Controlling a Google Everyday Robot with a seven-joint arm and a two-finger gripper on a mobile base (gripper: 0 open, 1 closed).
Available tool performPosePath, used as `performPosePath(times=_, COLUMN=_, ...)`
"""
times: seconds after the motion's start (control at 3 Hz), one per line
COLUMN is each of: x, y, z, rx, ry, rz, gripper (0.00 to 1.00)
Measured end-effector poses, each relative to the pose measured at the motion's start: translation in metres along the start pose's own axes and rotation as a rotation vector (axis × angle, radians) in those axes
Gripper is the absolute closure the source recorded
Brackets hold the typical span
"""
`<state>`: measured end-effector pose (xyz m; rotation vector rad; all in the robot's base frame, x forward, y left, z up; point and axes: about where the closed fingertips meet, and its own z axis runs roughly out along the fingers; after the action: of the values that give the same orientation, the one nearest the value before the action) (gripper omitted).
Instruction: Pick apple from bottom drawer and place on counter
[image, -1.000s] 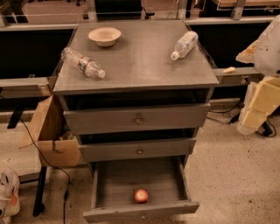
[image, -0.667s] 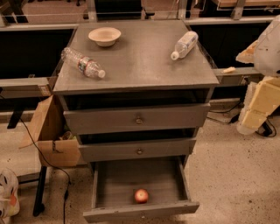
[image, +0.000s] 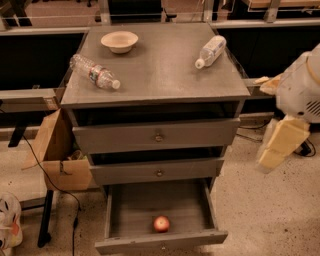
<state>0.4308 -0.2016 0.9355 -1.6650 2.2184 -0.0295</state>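
Note:
The apple (image: 161, 223), small and red, lies on the plank floor of the bottom drawer (image: 131, 211), near its front panel and about centred. The drawer is pulled out at the foot of the cabinet. The counter (image: 160, 67) is the grey top of the cabinet. My gripper (image: 274, 152), pale yellow on a white arm, hangs to the right of the cabinet a little higher than the counter. It is well above and to the right of the apple and holds nothing that I can see.
On the counter stand a beige bowl (image: 119, 41) at the back left, a clear bottle (image: 94, 71) lying at the left and a white bottle (image: 211, 51) lying at the back right. The two upper drawers are slightly ajar. A cardboard box (image: 60, 155) and cables sit left of the cabinet.
My gripper has come down and a little to the left, closer to the cabinet's right side. The apple and drawers have not moved.

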Motion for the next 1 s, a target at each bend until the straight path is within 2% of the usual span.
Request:
performPosePath(times=0.33, x=0.008, y=0.017, z=0.061, rx=-0.017, ry=-0.027, rz=0.085, gripper=0.0)
performPosePath(times=0.67, x=0.03, y=0.029, z=0.137, rx=-0.023, ry=-0.011, rz=0.224, gripper=0.0)
performPosePath(times=1.0, x=0.044, y=0.017, z=0.205, rx=0.027, ry=0.035, rz=0.303, gripper=0.0)
